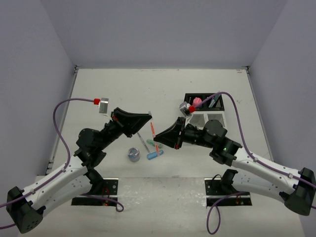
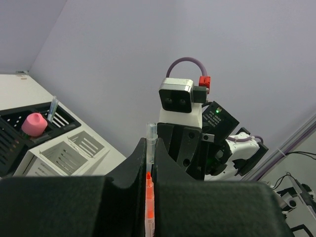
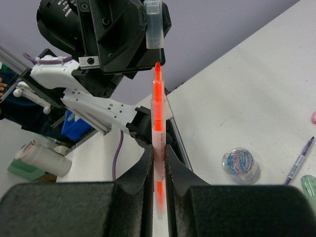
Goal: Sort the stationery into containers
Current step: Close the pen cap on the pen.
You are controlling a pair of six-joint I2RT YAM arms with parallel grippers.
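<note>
The left claw (image 1: 149, 116), centre frame, is pinched narrow on a clear cap (image 2: 150, 133). Lower on the counter (image 1: 123, 89) lie a round clip tub (image 1: 133, 154), a thin pen (image 1: 143, 142) and a blue capsule (image 1: 155, 155). The right claw (image 1: 157, 140) clamps the orange highlighter (image 1: 152, 130). At upper right, in from the counter's right edge, the black box (image 1: 203, 95) holds a pink piece (image 1: 196, 101) and a pen (image 1: 215, 101), with the white box (image 1: 213, 117) touching it. The counter's upper left is open.

Both arms (image 1: 54, 180) are white low down and black higher up. The left gripper (image 1: 149, 116) and right gripper (image 1: 155, 141) are black wedges. A purple cable (image 1: 74, 99) with a red plug (image 1: 93, 101) runs along each arm.
</note>
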